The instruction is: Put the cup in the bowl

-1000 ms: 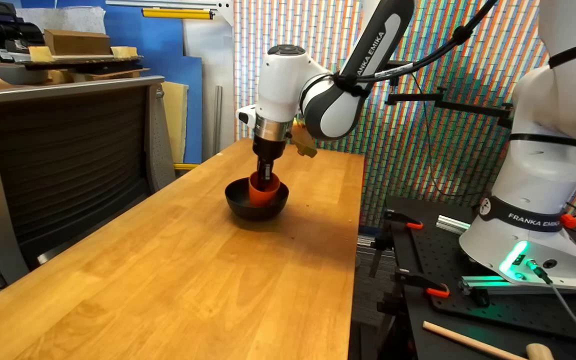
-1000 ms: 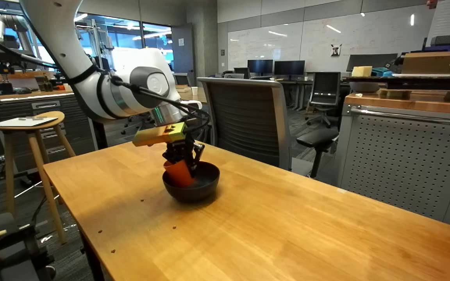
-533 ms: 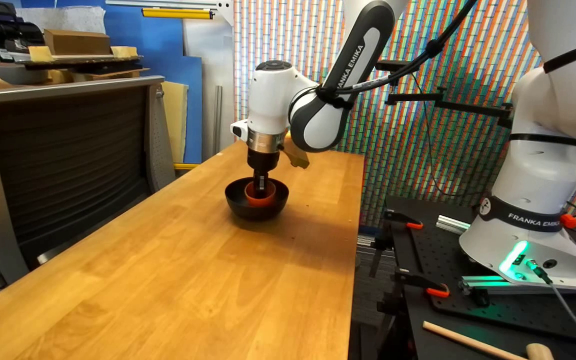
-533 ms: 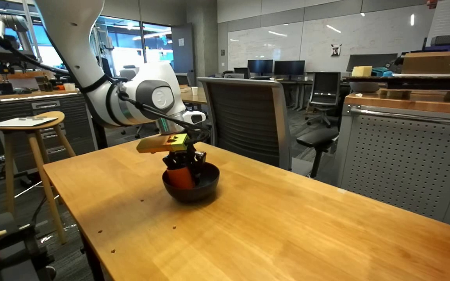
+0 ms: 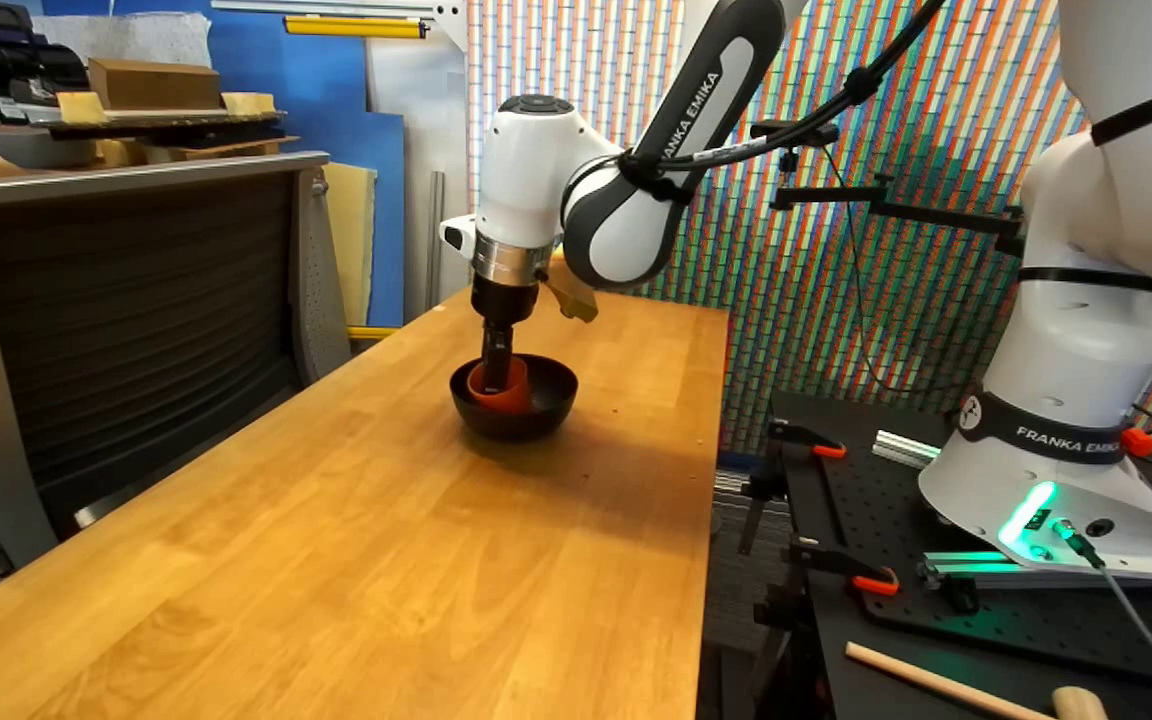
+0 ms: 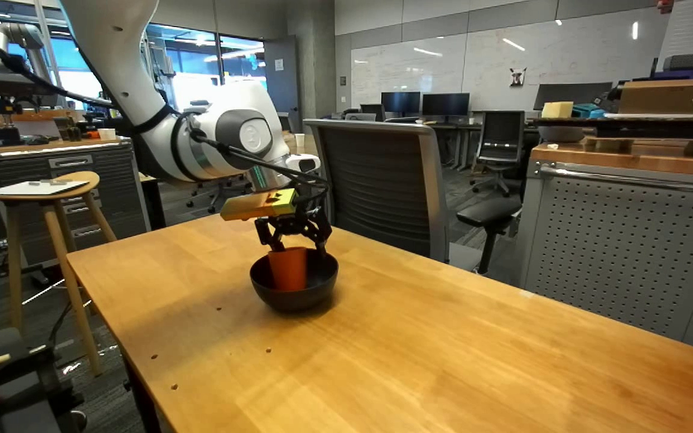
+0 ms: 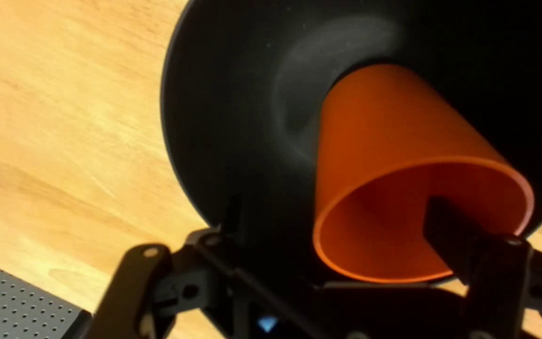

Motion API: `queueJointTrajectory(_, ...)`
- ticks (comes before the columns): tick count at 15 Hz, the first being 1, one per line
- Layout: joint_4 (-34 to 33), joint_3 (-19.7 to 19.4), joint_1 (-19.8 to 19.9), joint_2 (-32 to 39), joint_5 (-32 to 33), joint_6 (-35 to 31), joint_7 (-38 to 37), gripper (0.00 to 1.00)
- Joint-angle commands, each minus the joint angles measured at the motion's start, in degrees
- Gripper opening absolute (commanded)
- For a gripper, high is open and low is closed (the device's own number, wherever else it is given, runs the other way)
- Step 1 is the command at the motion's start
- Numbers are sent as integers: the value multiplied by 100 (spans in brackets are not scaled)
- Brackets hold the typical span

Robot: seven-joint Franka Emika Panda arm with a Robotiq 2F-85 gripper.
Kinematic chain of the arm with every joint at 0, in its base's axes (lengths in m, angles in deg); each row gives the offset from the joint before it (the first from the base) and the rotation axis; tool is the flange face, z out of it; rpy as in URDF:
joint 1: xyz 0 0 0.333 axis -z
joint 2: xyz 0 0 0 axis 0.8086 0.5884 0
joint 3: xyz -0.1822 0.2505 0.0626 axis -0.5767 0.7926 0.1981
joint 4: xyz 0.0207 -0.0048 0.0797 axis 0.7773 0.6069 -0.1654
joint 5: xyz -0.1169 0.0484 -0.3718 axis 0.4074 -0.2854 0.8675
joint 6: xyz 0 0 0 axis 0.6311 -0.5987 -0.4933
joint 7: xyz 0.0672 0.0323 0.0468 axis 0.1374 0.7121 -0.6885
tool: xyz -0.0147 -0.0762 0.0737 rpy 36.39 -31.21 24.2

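An orange-red cup [image 6: 288, 273] rests inside the black bowl [image 6: 295, 302], leaning a little; both exterior views show this. Just over it, my gripper [image 6: 298, 248] stands open, its fingers spread wide. In the wrist view the cup [image 7: 384, 117] has its mouth turned toward the camera. One finger [image 7: 450, 226] reaches into that mouth, while the opposite one is outside the cup, dark against the bowl [image 7: 224, 103]. No grip on the cup's wall shows. The cup's base is hidden by the bowl in the exterior views.
The bowl stands on a long wooden table [image 5: 386, 560]. An office chair [image 6: 382, 186] is close along one table edge. The robot's base [image 5: 1046, 500] sits on a black bench beyond the opposite edge. A wooden stool [image 6: 76, 180] stands off the table's end.
Earlier the gripper was shut on the cup and lowered it into the bowl. Now the fingers have spread and the gripper has risen slightly. The cup leans differently.
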Motion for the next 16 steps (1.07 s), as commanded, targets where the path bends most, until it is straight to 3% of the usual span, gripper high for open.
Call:
queueJointTrajectory(1,31,-28,-61,-303,-166,-64,35,100)
queueJointTrajectory(7,236,950,360,-1193,-1660,406,561,100)
queueJointTrajectory(10,132,1208,381,-1640,-2414,989,800,100)
queueJointTrajectory(13,201,1413,380,-2365,-3355,2268,1753,100)
queueJointTrajectory(16,653,1106,240,-3160,-3434,3755,2003,100)
